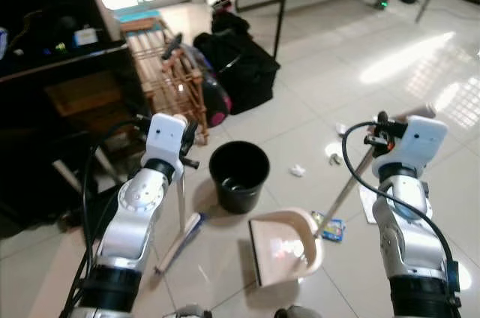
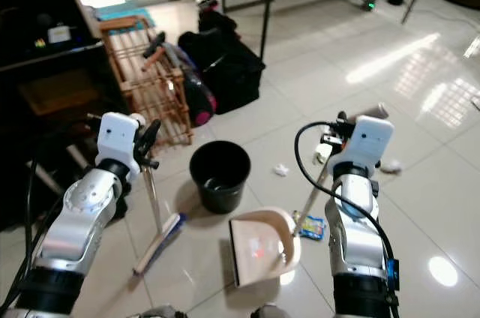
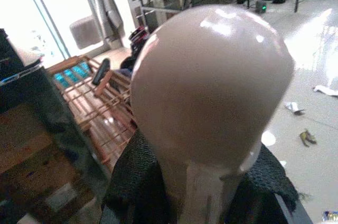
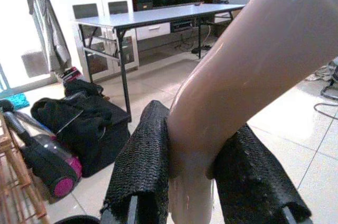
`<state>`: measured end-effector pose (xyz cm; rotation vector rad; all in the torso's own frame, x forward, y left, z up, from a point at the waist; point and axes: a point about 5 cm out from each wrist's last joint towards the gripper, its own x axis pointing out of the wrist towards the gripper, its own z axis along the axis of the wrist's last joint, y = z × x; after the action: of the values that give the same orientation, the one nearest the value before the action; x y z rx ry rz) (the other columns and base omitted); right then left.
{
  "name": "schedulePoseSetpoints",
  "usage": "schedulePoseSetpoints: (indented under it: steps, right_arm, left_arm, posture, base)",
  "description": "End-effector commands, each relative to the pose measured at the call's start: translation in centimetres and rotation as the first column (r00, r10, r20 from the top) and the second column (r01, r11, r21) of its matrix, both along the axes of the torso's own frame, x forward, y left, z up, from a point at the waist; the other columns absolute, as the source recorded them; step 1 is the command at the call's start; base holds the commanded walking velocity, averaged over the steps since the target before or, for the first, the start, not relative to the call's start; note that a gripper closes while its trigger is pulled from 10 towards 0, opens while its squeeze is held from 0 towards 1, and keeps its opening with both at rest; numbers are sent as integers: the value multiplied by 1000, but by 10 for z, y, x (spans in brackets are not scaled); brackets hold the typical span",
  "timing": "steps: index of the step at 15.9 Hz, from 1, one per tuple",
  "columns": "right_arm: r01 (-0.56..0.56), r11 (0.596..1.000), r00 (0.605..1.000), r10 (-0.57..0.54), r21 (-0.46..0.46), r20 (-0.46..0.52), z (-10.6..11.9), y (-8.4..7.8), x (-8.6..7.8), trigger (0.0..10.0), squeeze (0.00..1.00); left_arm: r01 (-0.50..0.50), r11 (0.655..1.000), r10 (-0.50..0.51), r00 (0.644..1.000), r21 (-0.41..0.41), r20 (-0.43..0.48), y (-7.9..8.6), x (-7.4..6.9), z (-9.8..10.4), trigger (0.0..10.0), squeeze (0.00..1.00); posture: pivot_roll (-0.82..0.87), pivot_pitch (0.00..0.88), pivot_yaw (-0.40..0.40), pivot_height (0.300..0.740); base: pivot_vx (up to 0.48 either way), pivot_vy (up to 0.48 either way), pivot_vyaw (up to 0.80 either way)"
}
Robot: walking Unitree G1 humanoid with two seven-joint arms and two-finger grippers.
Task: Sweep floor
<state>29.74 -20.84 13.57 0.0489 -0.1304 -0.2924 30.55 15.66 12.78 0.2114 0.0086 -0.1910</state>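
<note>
1. The broom (image 1: 182, 213) is held upright by the left gripper (image 3: 196, 182), pinched at its handle top, bristles on the tiles beside the black bin (image 1: 238, 176).
2. The dustpan (image 1: 283, 247) handle is clamped by the right gripper (image 4: 193, 174).
3. Litter (image 1: 298, 171) is scattered nearby.

head stereo: high, looking forward-down, share black bin (image 1: 238, 175) and dustpan (image 1: 285, 247) on tiled floor | left wrist: tight on broom handle top (image 3: 211, 81), facing wooden rack (image 3: 100, 113) | right wrist: tight on dustpan handle (image 4: 248, 71), facing table (image 4: 158, 15)
</note>
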Motion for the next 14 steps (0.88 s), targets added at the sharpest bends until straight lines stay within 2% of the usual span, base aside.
schedulePoseSetpoints:
  steps: [1,4,5,9,10,12,14]
  right_arm:
    - [30,1000,998,-30,4,55,8,-5,3,10000,0]
    - [55,998,995,-56,20,81,8,-11,6,10000,0]
    - [63,997,992,-67,46,110,6,-14,8,10000,0]
    - [75,997,986,-78,25,151,1,-23,6,10000,0]
    - [75,997,986,-78,25,151,1,-23,6,10000,0]
    - [78,997,983,-75,-14,170,-3,-22,6,10000,0]
    - [101,994,976,-90,-46,197,-8,-24,8,10000,0]
  left_arm:
    - [1,1000,-1,999,8,45,2,-1,10,10000,0]
    - [28,1000,-29,999,8,40,2,0,12,10000,0]
    - [30,1000,-30,998,2,50,4,0,16,10000,0]
    - [36,999,-35,994,-9,104,8,-4,33,10000,0]
    - [36,999,-35,994,-9,104,8,-4,33,10000,0]
    - [63,998,-62,990,-1,127,16,-13,45,10000,0]
    - [90,996,-92,983,20,161,26,-22,55,10000,0]
  posture:
    - [3,117,24,740]
    - [0,167,43,740]
    - [14,215,52,740]
    - [129,333,79,740]
    - [129,333,79,740]
    - [192,390,138,740]
    - [230,423,158,740]
  base:
    - [0,0,0]
    - [0,0,0]
    - [0,0,0]
    - [0,0,0]
    - [0,0,0]
    - [0,0,0]
    - [0,0,0]
